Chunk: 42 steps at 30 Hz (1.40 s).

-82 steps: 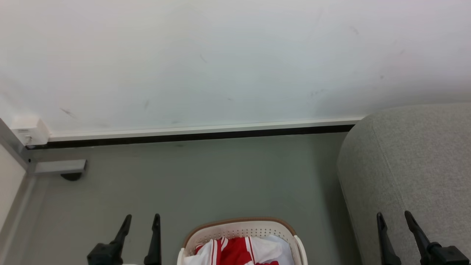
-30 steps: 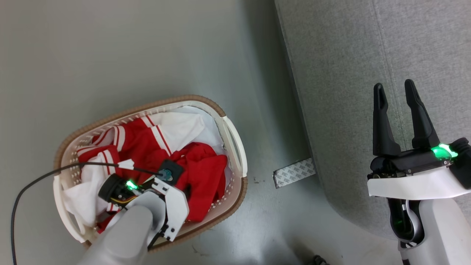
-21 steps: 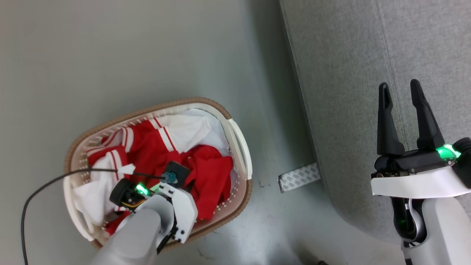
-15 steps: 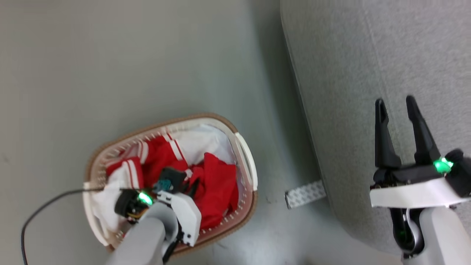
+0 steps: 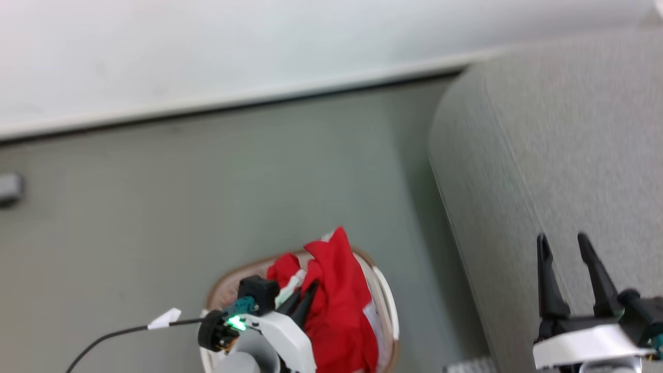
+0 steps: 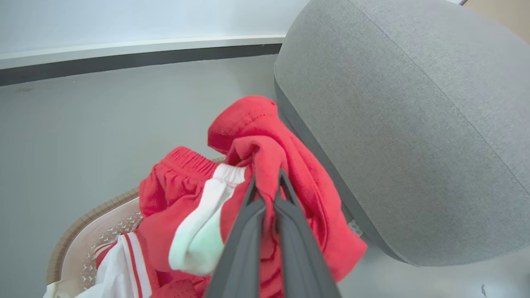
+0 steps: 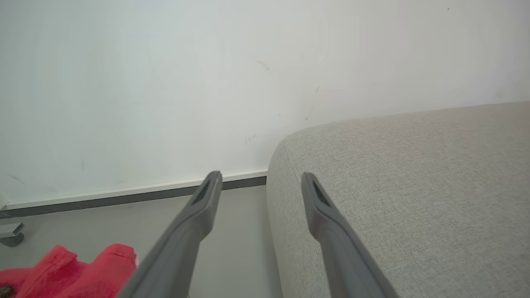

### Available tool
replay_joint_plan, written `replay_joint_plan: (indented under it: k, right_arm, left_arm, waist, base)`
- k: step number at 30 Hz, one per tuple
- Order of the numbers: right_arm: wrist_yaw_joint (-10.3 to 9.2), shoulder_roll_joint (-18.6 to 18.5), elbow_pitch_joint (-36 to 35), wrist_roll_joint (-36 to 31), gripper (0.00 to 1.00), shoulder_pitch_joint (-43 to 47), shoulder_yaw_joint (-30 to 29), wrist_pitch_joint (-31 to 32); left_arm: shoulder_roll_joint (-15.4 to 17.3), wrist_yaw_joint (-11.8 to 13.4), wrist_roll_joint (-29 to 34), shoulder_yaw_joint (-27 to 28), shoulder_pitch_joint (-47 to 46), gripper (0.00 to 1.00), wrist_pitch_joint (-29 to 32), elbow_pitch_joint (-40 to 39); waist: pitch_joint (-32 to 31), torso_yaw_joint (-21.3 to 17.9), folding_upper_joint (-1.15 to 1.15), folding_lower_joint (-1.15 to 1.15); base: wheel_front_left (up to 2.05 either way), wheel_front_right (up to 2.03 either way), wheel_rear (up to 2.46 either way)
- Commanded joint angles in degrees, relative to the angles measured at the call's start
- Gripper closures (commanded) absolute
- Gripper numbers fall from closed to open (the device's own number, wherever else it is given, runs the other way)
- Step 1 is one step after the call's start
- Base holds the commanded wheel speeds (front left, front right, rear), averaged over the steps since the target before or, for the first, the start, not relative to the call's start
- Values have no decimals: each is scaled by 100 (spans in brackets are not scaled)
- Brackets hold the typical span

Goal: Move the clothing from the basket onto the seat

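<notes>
My left gripper point(image 5: 305, 295) point(image 6: 267, 176) is shut on a fold of the clothing point(image 5: 339, 305) point(image 6: 265, 136), a plain red garment lifted above the basket point(image 5: 386, 305) point(image 6: 78, 236). A red piece with a white cuff point(image 6: 203, 215) hangs along with it, and striped red-and-white fabric point(image 6: 124, 265) still lies in the basket. The red cloth also peeks into the right wrist view point(image 7: 62, 269). The grey seat point(image 5: 559, 134) point(image 6: 414, 124) point(image 7: 414, 186) stands to the right. My right gripper point(image 5: 564, 241) point(image 7: 258, 178) hovers open above the seat, holding nothing.
A white wall with a dark-edged skirting board point(image 5: 233, 101) runs along the back. Grey floor point(image 5: 207, 197) lies between the wall and the basket. A black cable point(image 5: 109, 334) trails from my left wrist. A patterned strip point(image 5: 466, 365) lies on the floor by the seat's base.
My left gripper has shut on the red garment inside the basket and raised it. The head camera has tilted up, bringing the wall into view. The right gripper stays open.
</notes>
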Motion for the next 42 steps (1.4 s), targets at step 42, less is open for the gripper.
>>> replay_joint_plan:
  k: [42]
  right_arm:
    - [-14,-913,-193,-581,0,615,2030,49]
  left_arm:
    - [884,1108,-414,513,814,100,1401,-4316]
  waist:
    - [-2037,563,0,1]
  base:
    - [0,0,0]
